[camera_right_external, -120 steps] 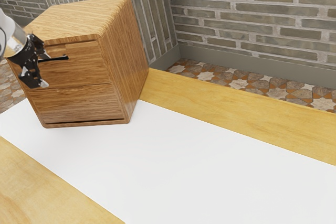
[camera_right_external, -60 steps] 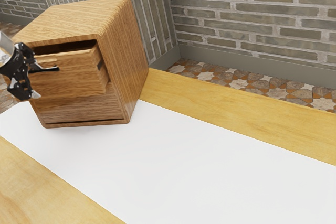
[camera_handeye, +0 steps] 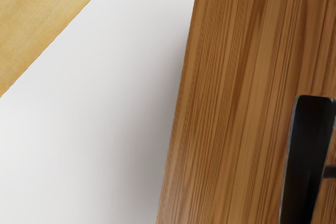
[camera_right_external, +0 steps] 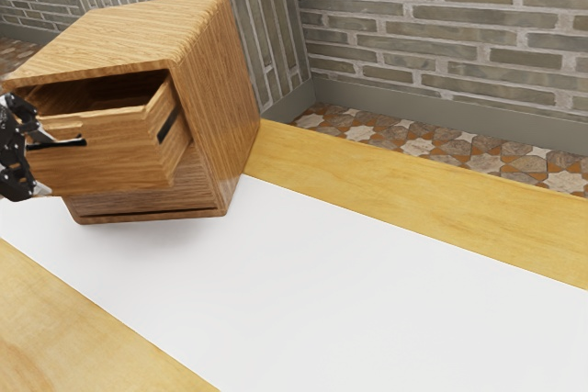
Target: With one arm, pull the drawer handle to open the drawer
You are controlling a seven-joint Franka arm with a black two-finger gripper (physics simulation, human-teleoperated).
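Cabinets: one box-shaped cabinet of striped brown wood (camera_right_external: 207, 71) stood on the tabletop, turned at an angle, near the back corner.
Drawers: two, stacked in the cabinet's front. The upper wooden drawer (camera_right_external: 110, 149) stood partly out of the cabinet, its open top and dark inside in sight. The lower wooden drawer front (camera_right_external: 138, 192) sat flush with the cabinet.
Handles: one thin black bar handle (camera_right_external: 60, 142) was in sight, lying level across the upper drawer's front. In the wrist view it appeared as a dark glossy bar (camera_handeye: 307, 161) close under the hand, against the drawer's grained front (camera_handeye: 236, 103).
Tools: one black two-finger tool (camera_right_external: 20, 151), at the exterior view's left edge.
Handle relative to tool: the handle's end reached into the tool, about level with its middle, and the drawer front lay just beyond, toward the exterior view's right.
Tool state: whether it was clenched on the handle or loose around it could not be told.
Arm pose: the hand was level and faced the drawer front squarely, above the tabletop.
Tabletop: one white sheet-like tabletop (camera_right_external: 322, 291) lay between two light wooden borders (camera_right_external: 413, 190).
Surroundings: a grey brick wall (camera_right_external: 441, 16) stood behind, with a patterned tile floor (camera_right_external: 432, 144) at its foot.
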